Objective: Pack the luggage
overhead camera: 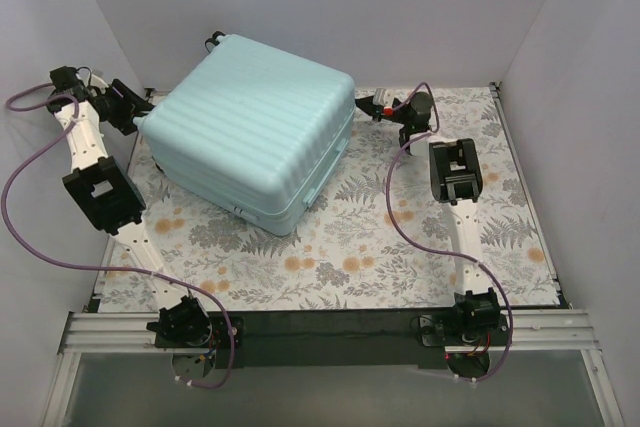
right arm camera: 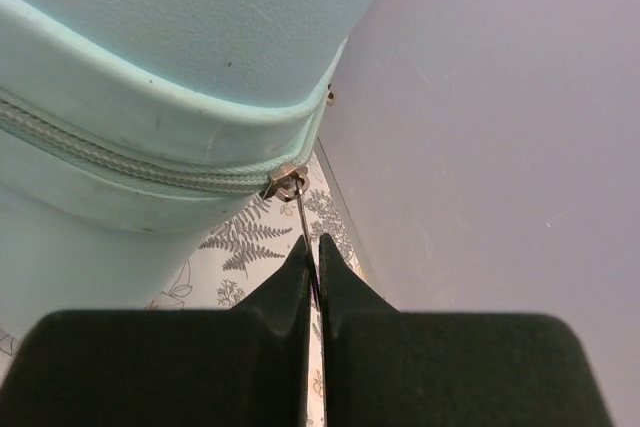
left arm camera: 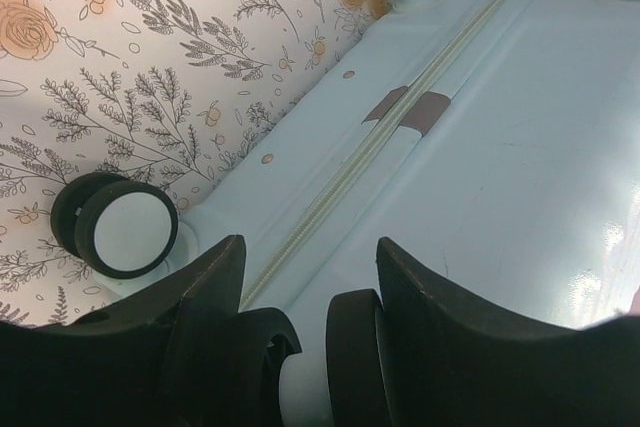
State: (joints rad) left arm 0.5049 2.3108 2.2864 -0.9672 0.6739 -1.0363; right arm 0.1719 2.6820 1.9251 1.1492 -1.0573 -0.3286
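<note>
The luggage point(overhead camera: 255, 127), a pale mint ribbed suitcase, lies closed on the flowered table, at the left of the middle. My left gripper point(overhead camera: 138, 119) is at its left end. In the left wrist view the fingers point(left arm camera: 310, 247) straddle a black twin wheel point(left arm camera: 352, 347) of the luggage point(left arm camera: 480, 147), one finger against each side of it. My right gripper point(overhead camera: 372, 107) is at the case's far right corner. In the right wrist view it point(right arm camera: 312, 245) is shut on the thin metal pull of the zip slider point(right arm camera: 290, 183), which sits on the corner of the luggage point(right arm camera: 150, 27).
A second black wheel point(left arm camera: 120, 227) is fixed to the luggage's end, left of my left fingers. Grey walls enclose the table, and the back wall point(right arm camera: 480, 147) is close beside the right gripper. Purple cables point(overhead camera: 400, 217) loop from both arms.
</note>
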